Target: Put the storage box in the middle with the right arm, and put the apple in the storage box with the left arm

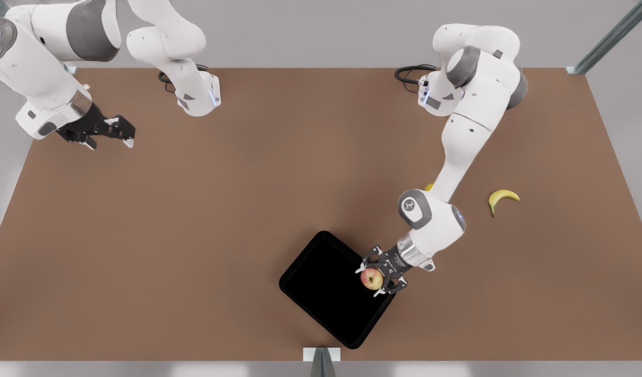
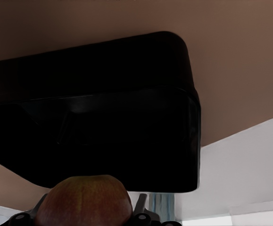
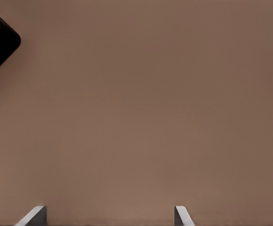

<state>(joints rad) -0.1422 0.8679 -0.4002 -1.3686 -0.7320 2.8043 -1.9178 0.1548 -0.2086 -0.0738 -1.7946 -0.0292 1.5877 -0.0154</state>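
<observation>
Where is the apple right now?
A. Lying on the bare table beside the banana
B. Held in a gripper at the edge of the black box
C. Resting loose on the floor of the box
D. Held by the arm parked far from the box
B: the left gripper is shut on the apple at the rim of the storage box; the right gripper waits open, far off.

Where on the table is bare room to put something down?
The table is bare between the open right tool and the storage box. The right tool waits apart. Crowded: the box's edge, where the left tool holds the apple, and near the banana.
</observation>
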